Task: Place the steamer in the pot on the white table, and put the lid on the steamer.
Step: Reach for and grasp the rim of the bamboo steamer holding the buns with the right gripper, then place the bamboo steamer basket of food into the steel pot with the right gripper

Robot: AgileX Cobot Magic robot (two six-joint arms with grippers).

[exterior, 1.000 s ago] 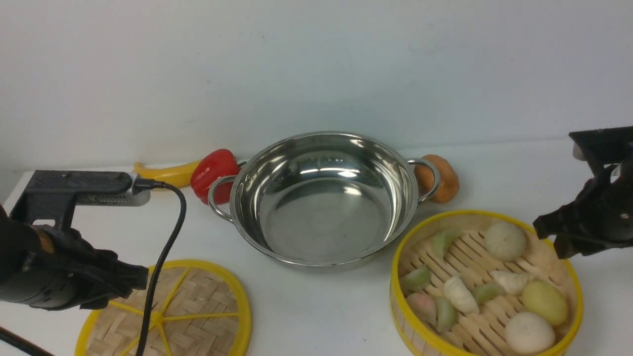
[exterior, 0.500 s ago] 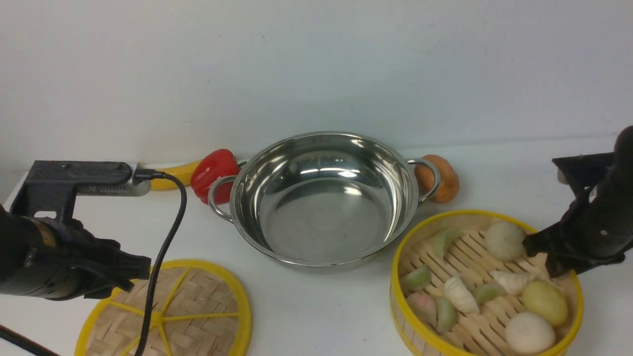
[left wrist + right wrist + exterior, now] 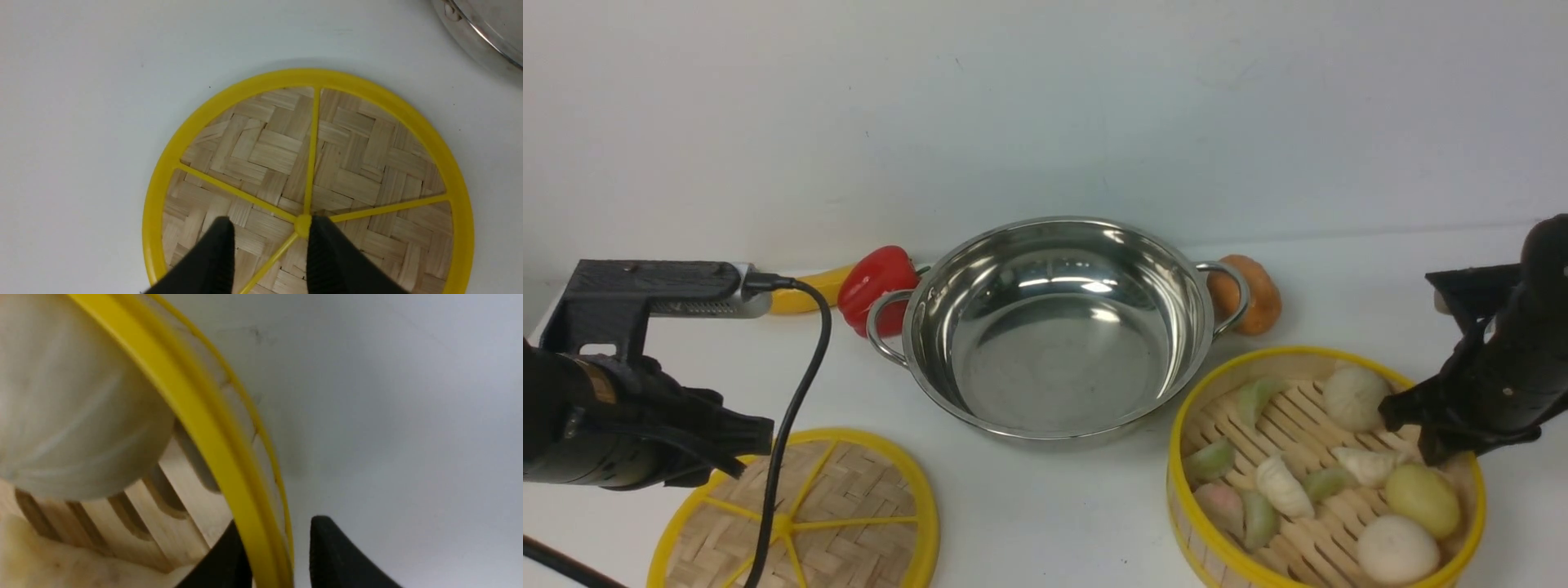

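The right arm reaches down steeply, its right claw [image 3: 1403, 429] astride the far right rim of the steamer [image 3: 1290, 353]. One finger [image 3: 229, 559] is inside the basket against the yellow rim. The other stands outside with a slim gap to the wall, so the jaws are apart and not clamped. The left arm reaches down at a slant. Its left claw [image 3: 756, 445] hovers over the lid [image 3: 849, 506] with jaws apart, one finger on either side of the central knob [image 3: 303, 224] in the wrist view.

The steamer sits on the surface [image 3: 1045, 506] under the right claw, holding pale buns and green, pink and white dumplings on a slatted wooden floor. A white bun [image 3: 1356, 398] lies just beside the inner finger. The pot [image 3: 1176, 327], shiny steel with two looped handles, stands between the two claws and a little beyond them, with nothing in it.

The lid lies flat beneath the left claw, woven bamboo with a thick yellow rim and yellow spokes.
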